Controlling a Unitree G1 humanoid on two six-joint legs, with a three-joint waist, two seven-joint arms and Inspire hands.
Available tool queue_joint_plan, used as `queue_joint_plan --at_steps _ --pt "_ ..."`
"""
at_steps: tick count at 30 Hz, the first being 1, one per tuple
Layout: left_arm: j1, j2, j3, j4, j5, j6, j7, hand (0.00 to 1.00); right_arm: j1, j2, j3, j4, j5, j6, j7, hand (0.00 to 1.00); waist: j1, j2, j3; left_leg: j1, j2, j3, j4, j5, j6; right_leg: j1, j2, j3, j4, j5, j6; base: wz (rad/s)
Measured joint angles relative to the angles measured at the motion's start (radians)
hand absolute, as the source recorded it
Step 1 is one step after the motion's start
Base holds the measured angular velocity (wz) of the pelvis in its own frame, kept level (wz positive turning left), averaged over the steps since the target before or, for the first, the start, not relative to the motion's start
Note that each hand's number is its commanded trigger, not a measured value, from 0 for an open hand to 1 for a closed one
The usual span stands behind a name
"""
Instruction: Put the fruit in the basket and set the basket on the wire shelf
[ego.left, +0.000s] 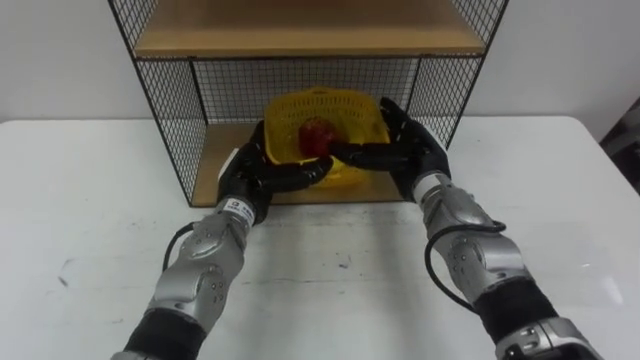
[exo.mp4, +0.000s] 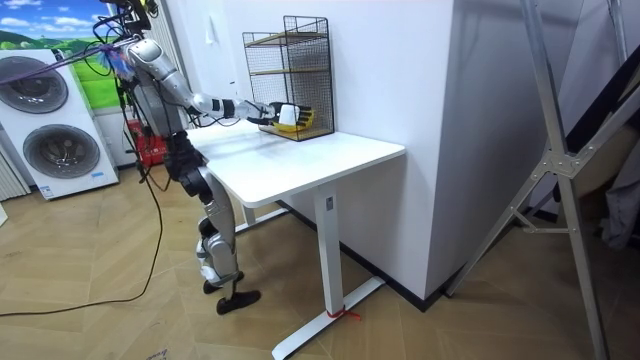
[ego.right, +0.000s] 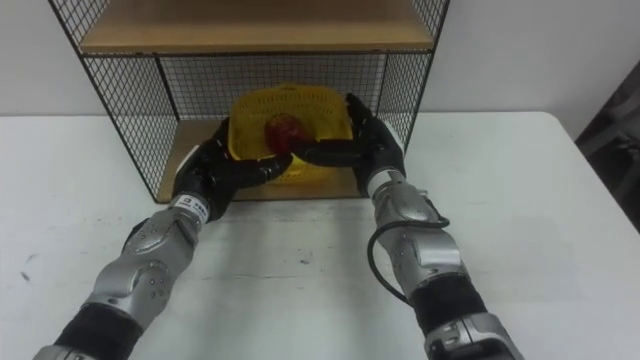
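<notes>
A white desk (exo.mp4: 300, 160) stands on thin white legs next to a white wall (exo.mp4: 400, 70). The floor (exo.mp4: 420, 320) is light wood. At the room view's left is a white washing machine (exo.mp4: 55, 150) with a round door. Another washing machine (exo.mp4: 25, 70) sits on top of it. A tall gray metal frame (exo.mp4: 560, 150) stands at the room view's right.
</notes>
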Motion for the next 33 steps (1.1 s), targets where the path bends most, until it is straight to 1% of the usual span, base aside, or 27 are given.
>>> queue_joint_plan --at_steps 3,7,9,15,17,18,20,21,22,26,27,28,30,31,32,33 --pt "-0.016 -0.002 0.0 0.03 0.001 0.003 0.002 0.0 -0.001 0.003 0.0 0.032 0.017 0.001 -0.001 0.0 0.003 0.0 0.0 0.01 0.0 -0.001 0.0 0.0 0.0 0.01 0.0 0.001 -0.002 0.0 0.0 0.0" --pt "-0.043 -0.004 0.008 0.066 0.01 0.021 0.002 0.0 -0.016 0.004 -0.001 0.068 0.017 0.006 -0.003 0.0 0.003 0.001 -0.0007 0.016 0.0 -0.002 0.0 0.0 0.0 0.026 0.001 0.0 -0.016 0.0 0.001 0.0" --pt "-0.043 -0.005 0.013 0.068 0.01 0.024 0.004 0.0 -0.02 0.004 -0.002 0.07 0.017 0.016 -0.003 0.0 0.001 0.003 -0.0025 0.018 0.001 -0.002 0.0 0.0 0.0 0.027 0.002 0.0 -0.015 0.002 0.001 0.0" --pt "-0.05 -0.006 0.015 0.104 0.0 0.028 0.01 0.0 -0.021 0.007 0.0 0.109 0.043 0.018 0.0 0.0 -0.001 0.006 -0.0034 0.046 0.001 -0.001 -0.003 0.0 0.0 0.053 0.002 0.0 -0.017 0.006 0.0 0.0" --pt "-0.05 -0.007 0.015 0.129 0.0 0.029 0.015 0.0 -0.021 0.019 -0.001 0.139 0.058 0.019 0.0 0.0 -0.011 0.007 -0.004 0.066 0.0 -0.001 -0.009 -0.001 0.0 0.075 0.002 -0.001 -0.021 0.001 0.004 0.0" --pt "-0.05 -0.007 0.015 0.135 0.0 0.03 0.018 0.0 -0.021 0.022 -0.001 0.147 0.062 0.02 0.0 0.0 -0.017 0.008 -0.0072 0.069 0.0 -0.001 -0.009 -0.001 -0.001 0.078 0.002 -0.001 -0.027 -0.002 0.009 0.0" --pt "-0.05 -0.004 0.018 0.138 0.001 0.032 0.019 0.0 -0.02 0.023 -0.001 0.15 0.063 0.021 0.0 0.0 -0.023 0.01 -0.0092 0.07 0.0 -0.001 -0.011 -0.001 0.0 0.08 0.002 -0.001 -0.029 -0.001 0.011 0.0" --pt "-0.05 -0.002 0.019 0.139 0.0 0.032 0.019 0.0 -0.019 0.024 -0.001 0.15 0.062 0.021 0.0 0.0 -0.024 0.01 -0.0092 0.074 0.0 -0.002 -0.013 0.0 0.0 0.084 0.002 -0.001 -0.031 0.0 0.011 0.0" --pt "-0.049 0.003 0.018 0.141 0.0 0.032 0.019 0.0 -0.016 0.025 -0.001 0.152 0.063 0.021 0.0 0.0 -0.027 0.01 -0.0089 0.08 0.0 -0.003 -0.016 0.0 -0.001 0.09 0.003 -0.001 -0.031 0.004 0.005 0.03" --pt "-0.049 0.008 0.018 0.14 0.0 0.037 0.033 0.0 -0.007 0.033 -0.001 0.164 0.056 0.022 0.0 0.0 -0.032 0.01 -0.0096 0.082 0.0 -0.003 -0.016 0.001 -0.001 0.092 0.002 -0.001 -0.031 0.004 0.005 0.0" --pt "-0.049 0.008 0.018 0.138 0.0 0.039 0.038 0.0 -0.006 0.033 -0.001 0.164 0.054 0.022 0.0 0.0 -0.033 0.01 -0.0105 0.082 0.0 -0.003 -0.016 0.001 -0.001 0.092 0.002 -0.002 -0.032 0.004 0.006 0.0" --pt "-0.049 0.008 0.018 0.133 0.0 0.043 0.046 0.0 -0.006 0.033 -0.001 0.164 0.054 0.022 0.0 0.0 -0.037 0.008 -0.0134 0.08 0.0 -0.004 -0.016 0.001 -0.001 0.091 0.002 -0.003 -0.032 0.002 0.009 0.0" --pt "-0.047 0.009 0.019 0.119 0.01 0.055 0.059 0.0 -0.006 0.033 -0.003 0.164 0.052 0.022 0.0 0.0 -0.041 0.008 -0.0215 0.073 0.0 -0.005 -0.016 0.001 -0.001 0.085 0.002 -0.003 -0.031 0.003 0.008 0.0" --pt "-0.045 0.012 0.02 0.111 0.013 0.065 0.063 0.0 -0.006 0.032 -0.003 0.163 0.045 0.023 0.0 0.0 -0.045 0.009 -0.0294 0.067 0.0 -0.004 -0.016 0.002 -0.001 0.077 0.002 -0.003 -0.03 0.006 0.003 0.0" --pt "-0.045 0.016 0.021 0.107 0.021 0.071 0.064 0.0 -0.006 0.032 -0.004 0.158 0.034 0.023 0.0 0.0 -0.049 0.01 -0.0311 0.067 0.0 -0.004 -0.016 0.004 -0.001 0.076 0.002 -0.002 -0.03 0.008 0.001 0.0" --pt "-0.043 0.017 0.032 0.089 0.021 0.084 0.069 0.0 -0.006 0.029 -0.004 0.152 0.027 0.023 0.0 0.0 -0.051 0.01 -0.0311 0.067 0.0 -0.003 -0.017 0.007 -0.001 0.074 0.002 -0.002 -0.03 0.009 0.001 0.0"
